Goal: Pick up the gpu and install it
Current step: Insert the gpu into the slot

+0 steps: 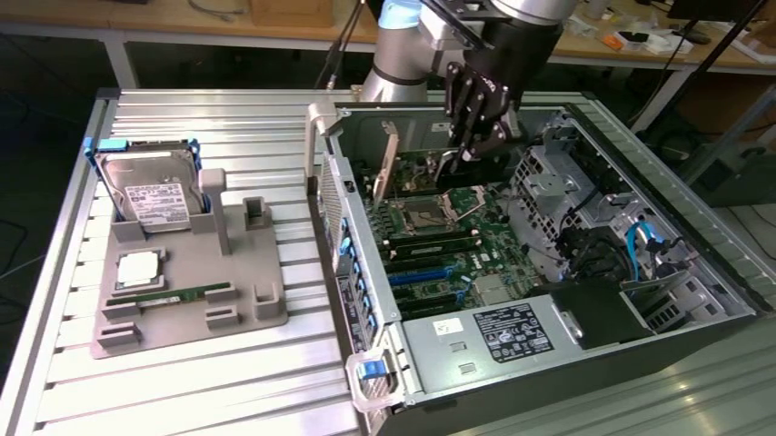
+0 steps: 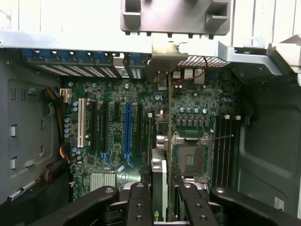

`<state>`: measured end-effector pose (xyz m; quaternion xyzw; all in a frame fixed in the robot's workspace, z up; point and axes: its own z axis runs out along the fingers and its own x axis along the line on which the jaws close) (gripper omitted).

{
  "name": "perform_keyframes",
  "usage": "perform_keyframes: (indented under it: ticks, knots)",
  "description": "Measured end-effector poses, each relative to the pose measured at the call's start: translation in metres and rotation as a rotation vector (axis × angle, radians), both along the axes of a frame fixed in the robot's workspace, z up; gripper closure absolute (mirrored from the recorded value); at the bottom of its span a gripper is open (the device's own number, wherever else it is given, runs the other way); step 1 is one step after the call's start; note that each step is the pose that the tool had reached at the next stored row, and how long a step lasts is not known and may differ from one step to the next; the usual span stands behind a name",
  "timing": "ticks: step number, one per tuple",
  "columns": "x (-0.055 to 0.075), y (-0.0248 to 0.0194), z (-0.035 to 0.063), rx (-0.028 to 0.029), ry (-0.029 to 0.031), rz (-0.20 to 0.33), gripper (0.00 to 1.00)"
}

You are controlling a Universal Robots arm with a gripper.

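The open computer case [image 1: 728, 304] lies on its side, motherboard [image 2: 117, 127] exposed. The gpu [image 2: 168, 117] stands on edge over the motherboard beside the CPU socket [image 2: 190, 160], bracket toward the rear wall. The gripper [image 2: 164, 207], nearly closed, pinches the gpu's edge.

Case [image 1: 330, 173] lies open side up, wide way in. Gripper [image 1: 473, 150] and upright card [image 2: 168, 122] are beside the CPU socket. Drive cage [image 1: 564, 177] and cables [image 1: 642, 245] crowd exterior view's right. Board near power supply [image 1: 497, 331] unblocked.

Arm [image 1: 394, 68] reaches downward, end effector [image 1: 468, 153] clamped shut.
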<state>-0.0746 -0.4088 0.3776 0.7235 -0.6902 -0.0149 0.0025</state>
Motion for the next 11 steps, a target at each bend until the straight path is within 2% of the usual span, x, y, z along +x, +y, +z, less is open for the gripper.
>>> perform_keyframes:
  ticks: [6, 11]
  knots:
    - [0.0, -0.0013, -0.0104, -0.0002, 0.0, 0.0, 0.73]
    - [0.0, -0.0027, -0.0128, -0.0004, 0.0001, 0.0, 0.73]
